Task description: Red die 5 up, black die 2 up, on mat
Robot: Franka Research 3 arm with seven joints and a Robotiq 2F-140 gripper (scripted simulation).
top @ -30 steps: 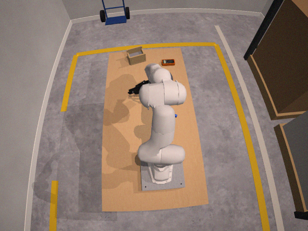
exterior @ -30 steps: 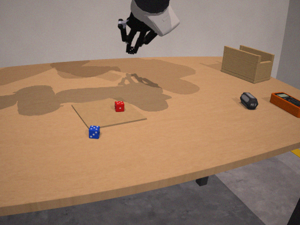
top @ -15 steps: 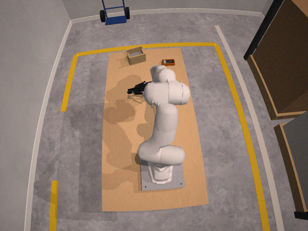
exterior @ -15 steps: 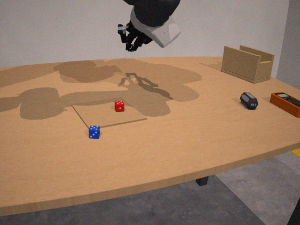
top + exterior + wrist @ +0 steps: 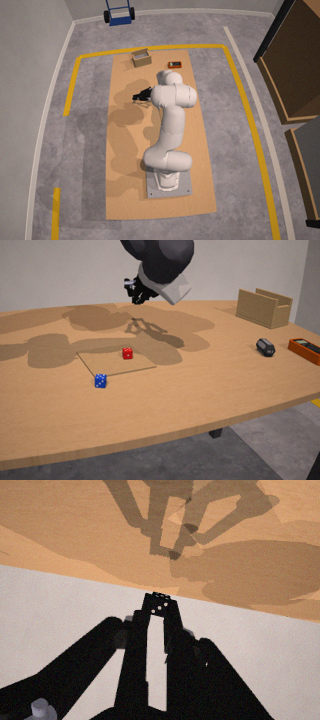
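My gripper (image 5: 133, 98) (image 5: 136, 302) (image 5: 158, 607) is shut on the black die (image 5: 159, 608), high above the table and beyond the mat in the exterior view. The held die shows three pips on the face toward the wrist camera and several on its far edge face; it is tilted with the gripper. The red die (image 5: 127, 353) sits flat on the thin wooden mat (image 5: 105, 366), with what looks like 5 on top and 1 in front. The blue die (image 5: 100, 381) sits flat on the table just off the mat's near left corner, 5 on top, 3 in front.
An open wooden box (image 5: 142, 61) (image 5: 255, 307) stands at the far end of the table. An orange multimeter (image 5: 174, 64) (image 5: 305, 351) and a dark hexagonal bit holder (image 5: 265, 347) lie to the right in the exterior view. The arm hides the mat in the top view.
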